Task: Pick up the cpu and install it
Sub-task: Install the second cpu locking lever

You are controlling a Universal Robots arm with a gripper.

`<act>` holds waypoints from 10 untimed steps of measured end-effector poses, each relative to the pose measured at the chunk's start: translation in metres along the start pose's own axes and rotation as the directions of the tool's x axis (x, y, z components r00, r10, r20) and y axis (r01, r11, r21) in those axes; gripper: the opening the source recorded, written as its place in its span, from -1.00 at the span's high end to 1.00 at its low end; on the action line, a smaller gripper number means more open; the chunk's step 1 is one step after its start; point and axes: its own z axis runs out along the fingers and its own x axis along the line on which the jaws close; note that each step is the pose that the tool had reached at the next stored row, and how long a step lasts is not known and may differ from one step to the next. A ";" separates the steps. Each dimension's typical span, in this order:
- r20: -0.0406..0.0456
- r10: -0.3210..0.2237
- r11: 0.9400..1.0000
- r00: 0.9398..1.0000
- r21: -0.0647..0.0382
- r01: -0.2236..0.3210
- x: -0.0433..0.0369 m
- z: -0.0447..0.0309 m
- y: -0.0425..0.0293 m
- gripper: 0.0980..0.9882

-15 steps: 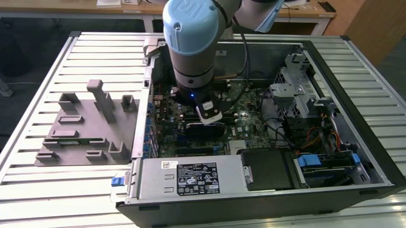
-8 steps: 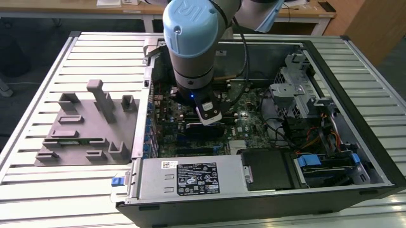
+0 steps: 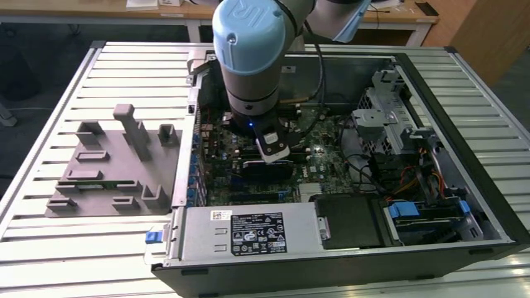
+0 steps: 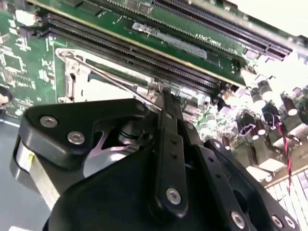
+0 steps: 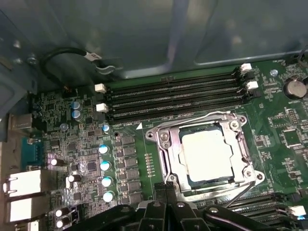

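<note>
The cpu (image 5: 208,155), a silvery-white square chip, lies flat inside the metal-framed socket (image 5: 166,144) on the green motherboard (image 5: 130,154). The socket's wire lever (image 5: 240,195) runs along its edge. My gripper (image 5: 166,188) hangs just beside the socket's frame, its two black fingers pressed together with nothing between them. In the exterior view my gripper (image 3: 277,158) points down into the open computer case (image 3: 488,205), over the middle of the board. In the second wrist view the fingers (image 4: 166,125) stand close above the socket frame (image 4: 72,79).
A grey plastic fixture tray (image 3: 108,167) rests on the slatted table (image 3: 49,248), on the exterior view's left of the case. Memory slots (image 5: 173,98) run beside the socket. A power supply (image 3: 248,233), a drive cage (image 3: 389,118) and cables (image 3: 406,180) crowd the case.
</note>
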 end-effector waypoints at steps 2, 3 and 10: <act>0.000 0.000 1.000 1.000 0.000 0.000 -0.0001 -0.0045 0.0014 0.98; 0.000 0.000 1.000 1.000 0.000 0.000 -0.0001 -0.0068 0.0022 0.98; 0.000 0.000 1.000 1.000 0.000 0.000 -0.0004 -0.0220 0.0070 0.98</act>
